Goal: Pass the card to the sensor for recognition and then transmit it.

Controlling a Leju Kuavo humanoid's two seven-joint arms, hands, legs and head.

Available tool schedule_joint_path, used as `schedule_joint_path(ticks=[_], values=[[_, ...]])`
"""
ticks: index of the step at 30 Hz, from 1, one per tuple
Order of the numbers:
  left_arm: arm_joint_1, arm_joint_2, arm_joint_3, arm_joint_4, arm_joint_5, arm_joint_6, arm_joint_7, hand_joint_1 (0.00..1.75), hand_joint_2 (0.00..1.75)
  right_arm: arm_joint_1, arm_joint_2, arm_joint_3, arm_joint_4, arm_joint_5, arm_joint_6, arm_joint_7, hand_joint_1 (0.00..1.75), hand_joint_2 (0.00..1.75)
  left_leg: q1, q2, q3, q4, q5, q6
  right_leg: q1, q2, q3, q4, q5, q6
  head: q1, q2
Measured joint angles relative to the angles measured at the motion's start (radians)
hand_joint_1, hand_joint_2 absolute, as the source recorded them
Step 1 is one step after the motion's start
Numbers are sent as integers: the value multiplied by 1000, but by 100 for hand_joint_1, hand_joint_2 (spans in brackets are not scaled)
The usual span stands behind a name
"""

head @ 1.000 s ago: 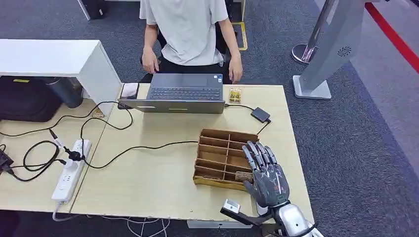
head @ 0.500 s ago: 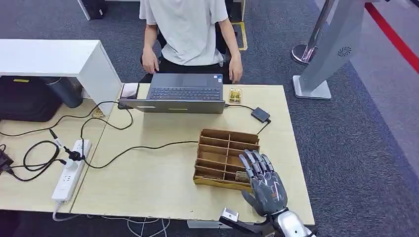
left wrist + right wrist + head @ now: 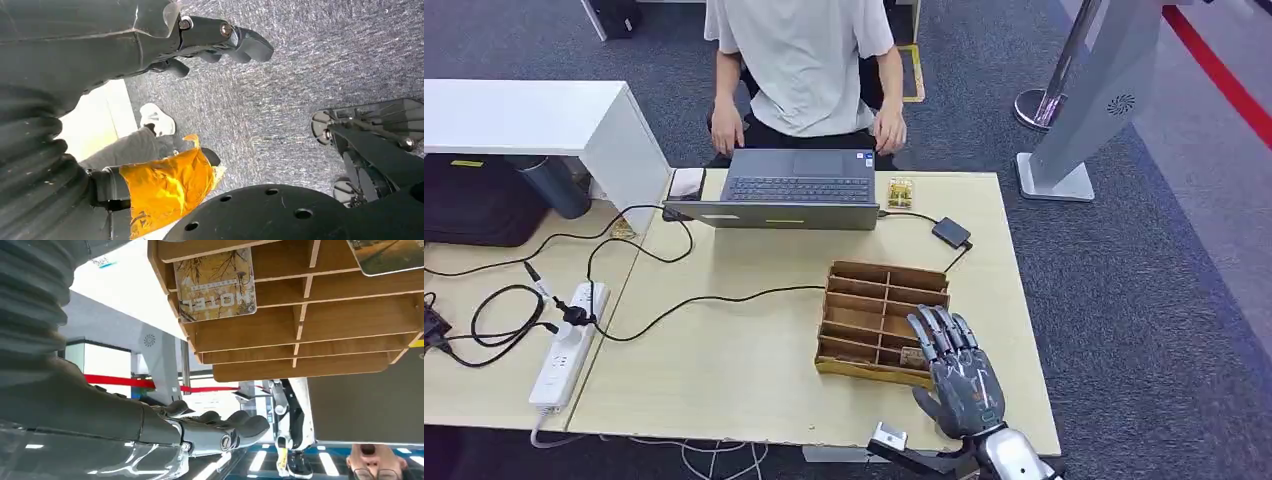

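**Right robot hand spread above the card tray**

At the far left of the head view, a white power strip (image 3: 567, 343) lies on the pale wooden tabletop (image 3: 724, 380), with black cables (image 3: 639, 315) looping from it toward the middle. Along the far edge sits an open grey laptop (image 3: 786, 189), and a person in a light grey T-shirt (image 3: 801, 55) sits behind it. Just right of the laptop lies a small yellow-patterned card (image 3: 900, 191), and a little further right a small black box-shaped sensor (image 3: 951, 233) on its cable.

Nearer the robot stands a brown wooden tray with slotted compartments (image 3: 864, 305). A yellow-brown printed hotel card (image 3: 913, 355) rests in the tray's near right compartment; the right wrist view shows it standing upright in its slot (image 3: 215, 284). The right robot hand (image 3: 956, 375) hangs over the tray's near right corner, fingers stretched apart and holding nothing.

In the left wrist view, the left robot hand (image 3: 220, 42) hangs over grey carpet (image 3: 320, 55) with nothing in it, fingers loosely extended.
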Motion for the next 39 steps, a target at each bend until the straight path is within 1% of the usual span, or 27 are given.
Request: schedule_joint_path(ticks=[39], values=[[0, 0, 0, 0, -3, 0, 0, 0, 175, -4, 0, -5, -2, -11, -5, -1, 0, 175, 0, 0, 0, 0, 0, 0, 0, 0, 0, 0, 0, 0, 0, 0]])
